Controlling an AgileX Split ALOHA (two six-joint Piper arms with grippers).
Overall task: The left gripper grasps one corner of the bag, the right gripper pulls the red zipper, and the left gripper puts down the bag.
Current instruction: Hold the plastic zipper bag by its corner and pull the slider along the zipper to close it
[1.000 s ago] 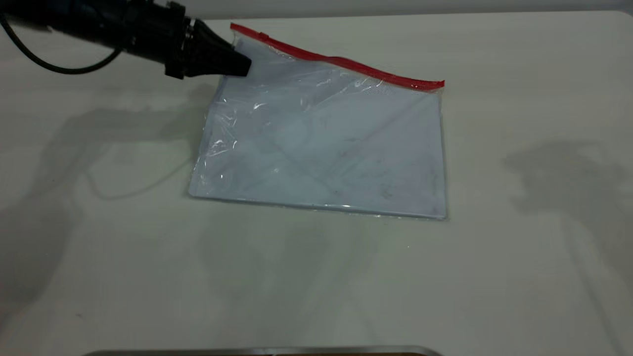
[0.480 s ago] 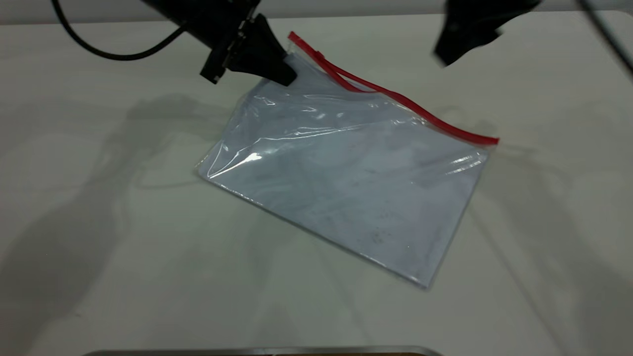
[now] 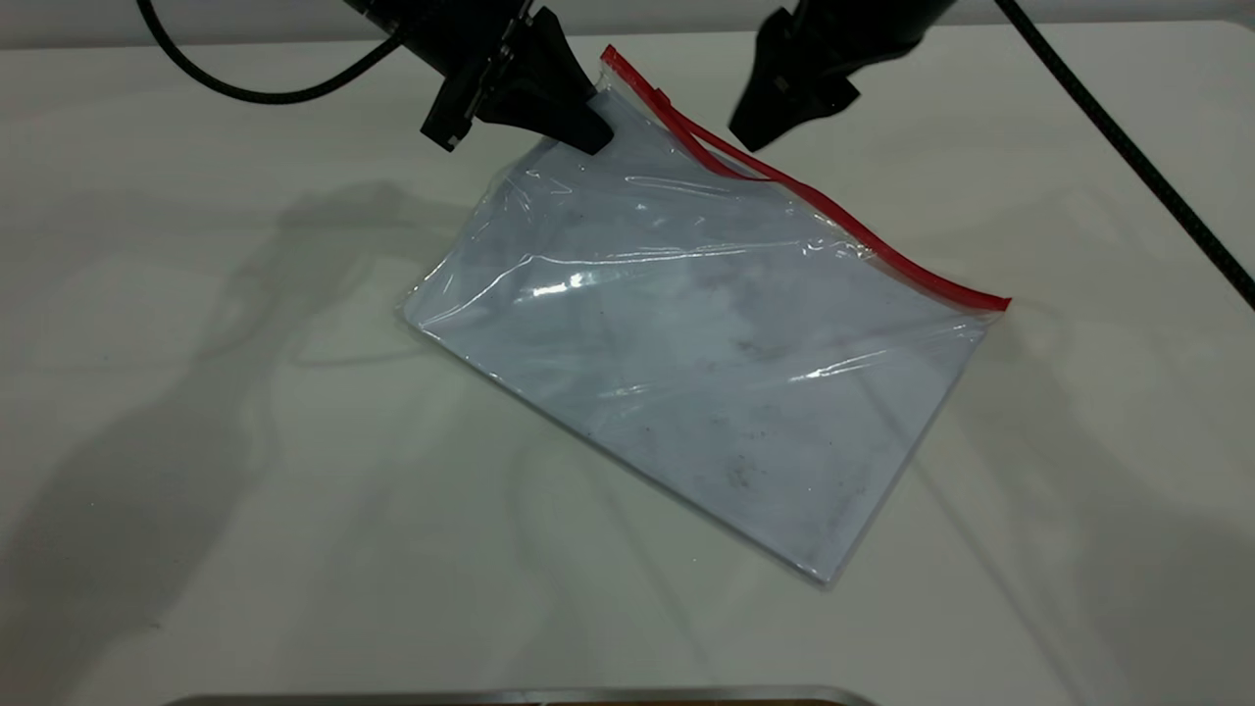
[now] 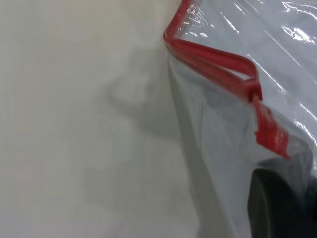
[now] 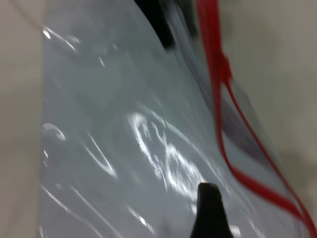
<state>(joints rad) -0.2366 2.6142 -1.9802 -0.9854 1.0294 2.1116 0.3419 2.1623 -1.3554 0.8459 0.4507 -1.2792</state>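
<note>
2 grippers: my left gripper jaws clamp the bag corner, tensioning the red zipper; my right gripper, jaw state unclear, nears it above the desk.

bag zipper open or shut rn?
Partly open: the red zipper splits into two strands beyond its slider, near the left gripper.

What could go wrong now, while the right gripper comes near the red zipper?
1. The left gripper pinches only the corner of the bag; a hard pull may slip the thin plastic free.
2. The red zipper already gapes beside the slider tab, so the right gripper could grab a loose strip, not the tab.
</note>
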